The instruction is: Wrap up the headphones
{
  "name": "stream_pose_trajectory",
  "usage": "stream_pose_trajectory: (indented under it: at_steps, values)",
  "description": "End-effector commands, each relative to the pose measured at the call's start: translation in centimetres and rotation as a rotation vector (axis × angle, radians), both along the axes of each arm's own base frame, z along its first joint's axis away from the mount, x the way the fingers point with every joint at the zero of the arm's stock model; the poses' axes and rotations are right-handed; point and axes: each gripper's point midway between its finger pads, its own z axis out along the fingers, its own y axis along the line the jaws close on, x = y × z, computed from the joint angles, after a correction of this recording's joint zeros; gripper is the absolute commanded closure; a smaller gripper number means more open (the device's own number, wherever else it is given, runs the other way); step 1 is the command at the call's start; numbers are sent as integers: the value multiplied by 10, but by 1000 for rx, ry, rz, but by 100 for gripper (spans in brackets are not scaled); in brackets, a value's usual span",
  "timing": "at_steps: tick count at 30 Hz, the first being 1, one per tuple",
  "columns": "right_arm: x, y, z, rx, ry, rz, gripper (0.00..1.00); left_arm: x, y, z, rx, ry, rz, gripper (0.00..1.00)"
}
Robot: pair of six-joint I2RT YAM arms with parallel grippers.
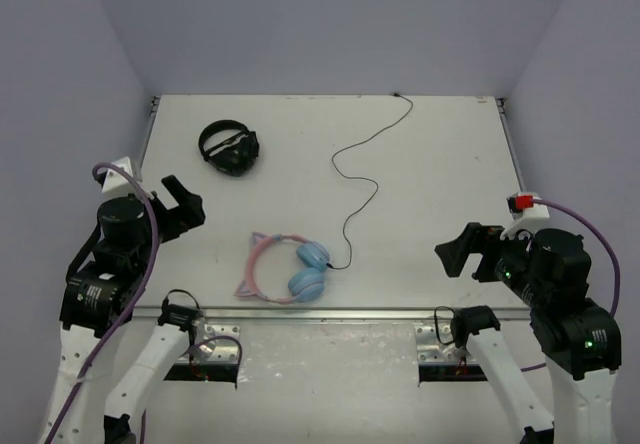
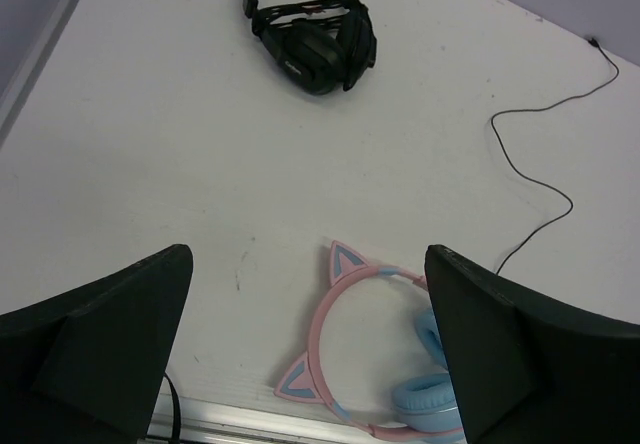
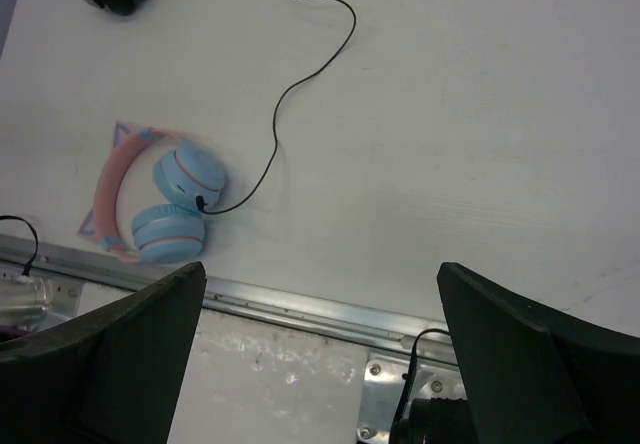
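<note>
The headphones (image 1: 283,268) lie flat on the white table near its front edge, with a pink cat-ear headband and light blue ear cups. Their thin black cable (image 1: 360,164) runs unwound from the right cup to the back edge. They also show in the left wrist view (image 2: 370,349) and the right wrist view (image 3: 150,204). My left gripper (image 1: 183,202) is open and empty, raised left of them. My right gripper (image 1: 455,254) is open and empty, raised to their right.
All-black headphones (image 1: 229,147) lie at the back left of the table, also in the left wrist view (image 2: 310,24). A metal rail (image 1: 330,314) runs along the table's front edge. Purple walls enclose the table on three sides.
</note>
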Motion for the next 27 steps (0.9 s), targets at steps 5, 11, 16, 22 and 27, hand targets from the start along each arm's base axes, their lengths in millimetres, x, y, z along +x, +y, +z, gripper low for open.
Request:
stream_pose_trajectory:
  at_steps: [5, 11, 16, 22, 27]
  values:
    - [14, 9, 8, 34, -46, 32, 1, 14, -27, -6, -95, 43, -101, 0]
    - [33, 35, -11, 95, 17, 149, 1, 37, -74, -122, -331, 311, -160, 0]
    - [49, 45, -34, 126, 37, 176, 1, 28, -105, -180, -234, 562, -92, 0]
    - [47, 49, -27, 144, -17, 205, 1, 6, -115, -239, 12, 787, -118, 0]
    - [40, 55, -18, 160, -59, 254, 1, 13, -112, -273, 106, 847, -103, 3]
